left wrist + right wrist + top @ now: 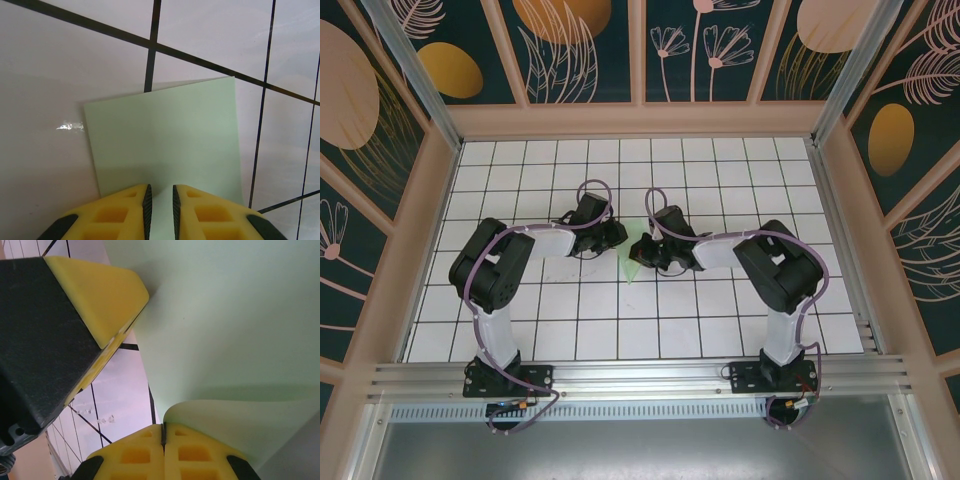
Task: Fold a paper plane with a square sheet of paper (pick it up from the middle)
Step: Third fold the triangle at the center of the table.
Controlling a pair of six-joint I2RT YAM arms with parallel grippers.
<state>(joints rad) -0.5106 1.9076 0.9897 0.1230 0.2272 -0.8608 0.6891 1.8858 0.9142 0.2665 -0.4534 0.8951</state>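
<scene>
Arms both elbow-bent, wrists turned inward over worktop (620,330) middle. Right claw (163,426) clenched on curled edge of square sheet of paper (230,325), between claws. Left claw (160,187) narrowly parted at sheet's edge; grip unclear.

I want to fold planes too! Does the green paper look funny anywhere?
Yes. The square sheet of paper isn't lying flat: beside the right end effector, which pinches it, it bulges in a curled hump instead of a crisp fold.
</scene>
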